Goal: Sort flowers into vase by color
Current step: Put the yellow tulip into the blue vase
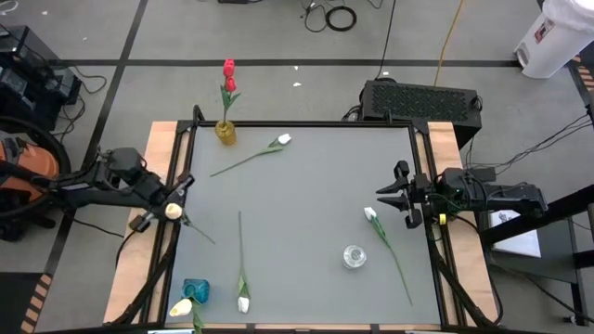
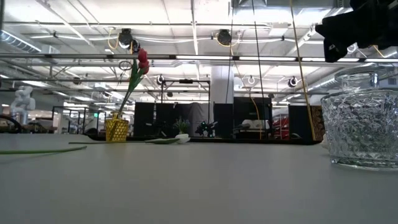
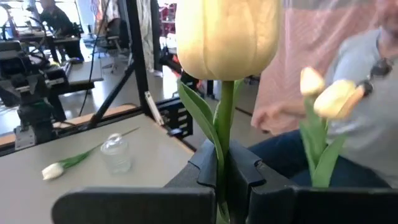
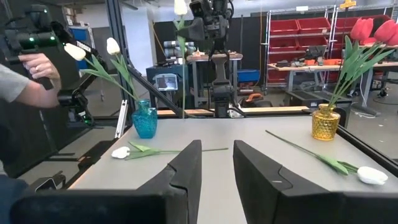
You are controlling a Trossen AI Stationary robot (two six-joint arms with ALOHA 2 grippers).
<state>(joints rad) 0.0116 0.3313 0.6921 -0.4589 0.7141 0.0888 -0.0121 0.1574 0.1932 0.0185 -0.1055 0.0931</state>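
The table [image 1: 306,213] is big, flat and grey, with wood strips down its sides. The left arm [image 1: 102,181] is at the table's left edge. Its jaws [image 3: 225,168] are pressed together on the thin green stem of a cream tulip [image 3: 227,31], which stands straight up. The tulip's head looks smooth and round, like an egg. It likely goes in the blue vase [image 1: 196,290] at the near left corner, where two more cream tulips [image 4: 93,51] already stand.

To do this well, the arm should keep the stem upright, line its bottom end up over the small vase mouth, then go down slowly. The stem is long and bendy, so a fast move could make it swing and miss. It should let go only when the stem is well inside.

The right arm [image 1: 492,195] waits at the right edge, its jaws [image 4: 216,163] spread and holding nothing.

The yellow vase [image 1: 225,133] is bumpy glass and holds red tulips [image 1: 228,74]. A clear vase [image 1: 354,256] with a knobbly pattern is still empty. White tulips [image 1: 283,140] lie flat on the table.
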